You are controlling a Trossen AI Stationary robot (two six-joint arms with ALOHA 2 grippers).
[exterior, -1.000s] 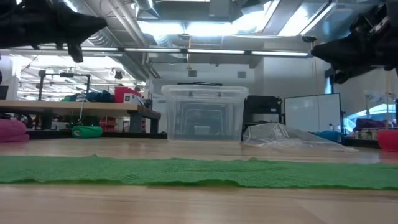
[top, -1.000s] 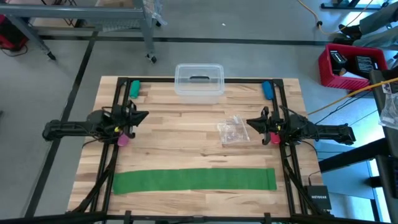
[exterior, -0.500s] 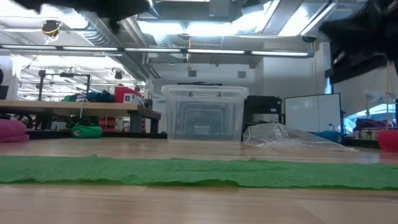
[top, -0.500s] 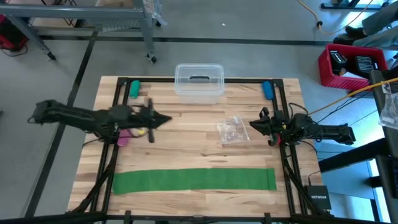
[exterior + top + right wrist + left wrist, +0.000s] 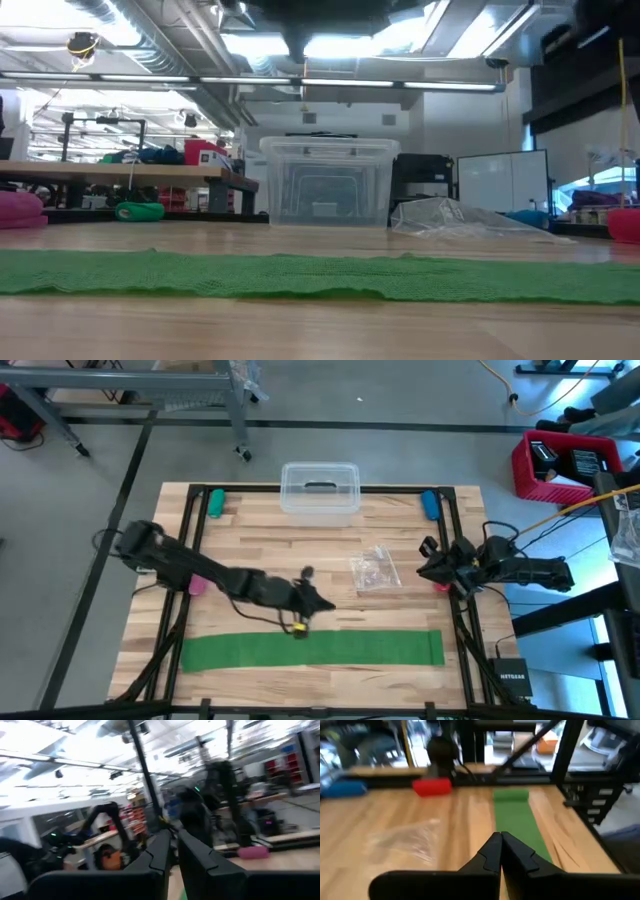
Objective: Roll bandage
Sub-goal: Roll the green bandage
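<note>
The bandage [image 5: 310, 648] is a long bright green strip lying flat along the table's near edge; it also shows in the low view [image 5: 320, 276] and the left wrist view [image 5: 517, 820]. My left gripper [image 5: 322, 604] is shut and empty. It hangs well above the table, near the middle and just beyond the bandage's far edge. Its fingers [image 5: 500, 838] point along the strip toward the table's right end. My right gripper [image 5: 424, 570] is shut and empty, raised near the table's right edge.
A small clear plastic bag [image 5: 375, 569] lies right of centre. A clear lidded box [image 5: 320, 490] stands at the far edge. A green cylinder [image 5: 216, 503] and a blue one [image 5: 430, 505] lie at the far corners. A pink pad [image 5: 196, 585] lies left and a red one [image 5: 432, 786] right.
My left arm has reached out from the table's left side toward the middle and the near edge, ending above the bandage's far edge. My right gripper has drawn back a little toward the table's right edge. The bandage has stayed where it was.
</note>
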